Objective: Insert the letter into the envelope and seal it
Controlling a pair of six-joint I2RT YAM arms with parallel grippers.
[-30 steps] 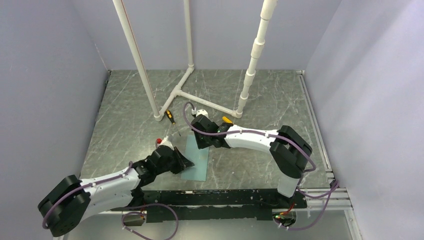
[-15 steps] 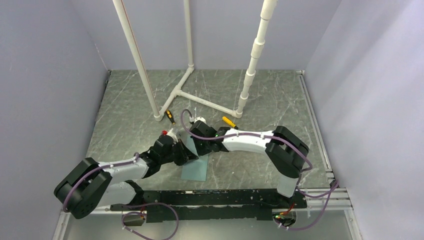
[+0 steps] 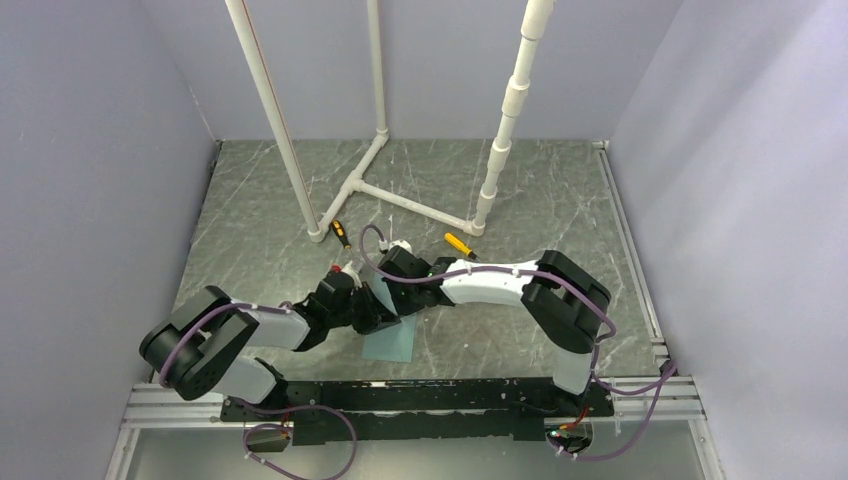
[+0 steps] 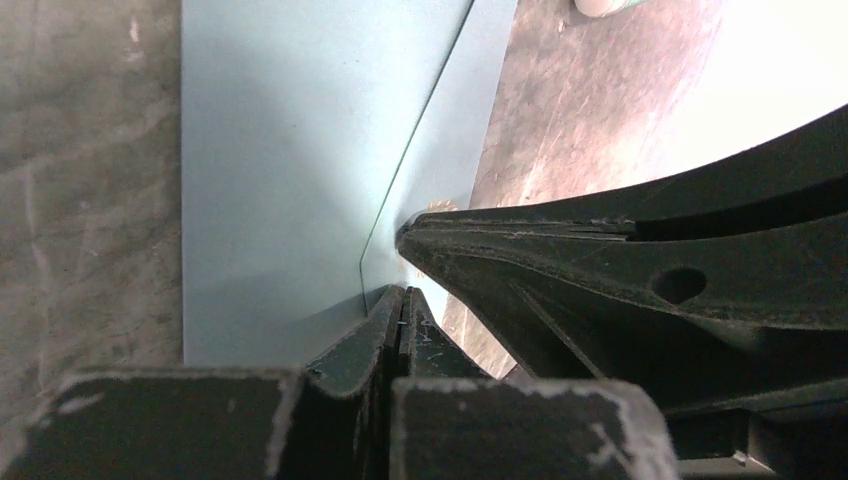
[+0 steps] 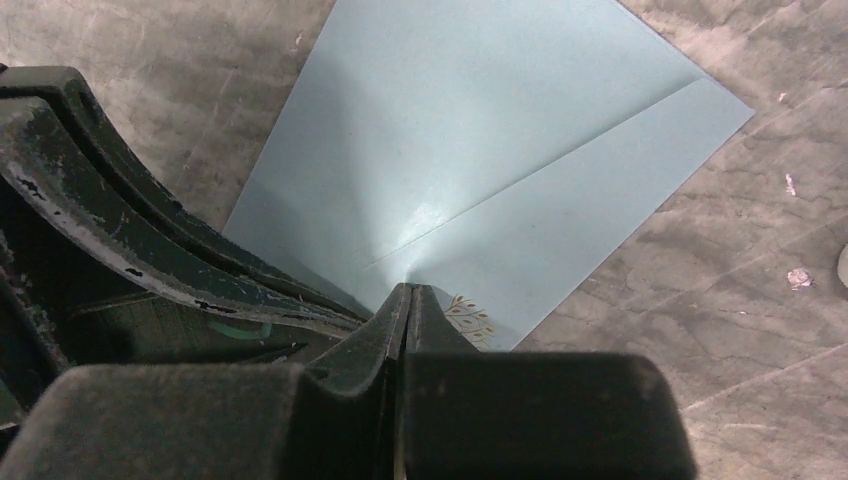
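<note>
Where the wrist cameras look down their own fingers, we see the envelope [image 5: 480,120] as a smooth, matte sheet of pale teal paper. It lies flat on the dark, grey-veined, stone-look table [image 5: 720,330], and a straight crease crosses it, seemingly the edge of the folded flap.

The right gripper [image 5: 405,298] has its black, scuffed jaws pressed fully together. Their joined tip is down on the envelope at the end of that crease; we cannot tell whether any paper is nipped between them. Just beside that tip, the right wrist view shows a small tan ornament, fine and leafy, on the envelope's own surface.

The left gripper [image 4: 400,312] likewise has its jaws closed flat against each other, tip at the flap edge, with the right arm's curved finger just beside it.

Only the top view gives the wider scene. Both grippers meet over the middle of the envelope, near the front of the table. Farther off lie a black-and-orange screwdriver [image 3: 341,234] to the left and a yellow-handled screwdriver [image 3: 457,243] to the right, beside a white plastic pipe frame [image 3: 400,200].
</note>
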